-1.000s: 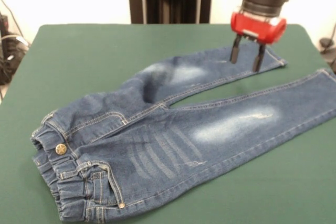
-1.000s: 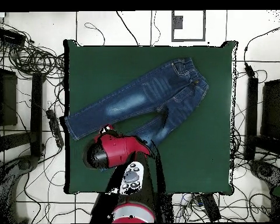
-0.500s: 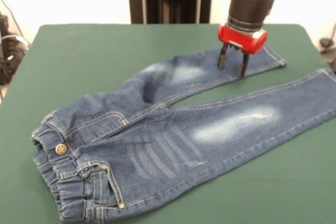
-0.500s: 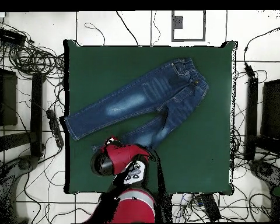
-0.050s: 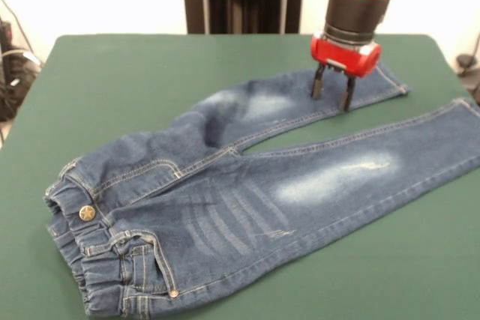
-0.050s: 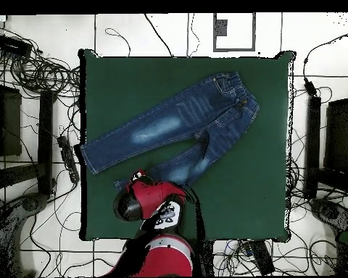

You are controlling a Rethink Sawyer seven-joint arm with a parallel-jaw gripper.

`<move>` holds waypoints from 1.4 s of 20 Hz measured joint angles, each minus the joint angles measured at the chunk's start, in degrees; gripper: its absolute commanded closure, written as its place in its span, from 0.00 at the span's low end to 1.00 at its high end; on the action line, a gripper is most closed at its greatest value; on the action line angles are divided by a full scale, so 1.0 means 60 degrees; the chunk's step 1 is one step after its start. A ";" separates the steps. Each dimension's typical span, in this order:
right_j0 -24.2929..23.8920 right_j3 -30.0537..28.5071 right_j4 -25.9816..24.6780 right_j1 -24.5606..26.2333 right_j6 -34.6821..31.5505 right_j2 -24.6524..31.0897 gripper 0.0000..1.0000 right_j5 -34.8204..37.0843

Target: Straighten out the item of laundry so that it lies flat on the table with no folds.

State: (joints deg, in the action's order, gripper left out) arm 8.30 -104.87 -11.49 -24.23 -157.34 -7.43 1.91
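Jeans (image 5: 225, 200) lie spread across the green tabletop (image 5: 135, 80), waistband toward the near left corner in the front view and both legs running off to the right. The nearer leg looks flat and straight. The farther leg bends at the knee, with a soft ridge of cloth near the crotch where the two legs meet. The tool (image 5: 331, 93) stands over the lower part of that farther leg, near its cuff, its two dark fingers (image 5: 318, 84) pointing down and parted, with nothing between them; the tips seem to be at or just above the denim, though contact cannot be told. The overhead view shows the red arm above that same leg end. Judging by this, the step in hand is working on the bent leg. Next, the tool likely needs to press or pinch the cloth near the cuff and draw it outward to take out the bend.
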 measured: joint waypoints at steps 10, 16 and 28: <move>0.0208 -0.0107 0.0638 0.0018 0.0000 -0.0040 0.00 -0.0086; 0.0581 -0.0131 0.1263 0.0046 0.0000 -0.0090 0.00 -0.0114; 0.1186 -0.0149 0.2356 0.0213 0.0002 -0.0471 0.00 -0.0209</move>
State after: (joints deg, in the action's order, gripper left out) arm 15.42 -105.76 2.65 -22.95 -157.33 -10.25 0.65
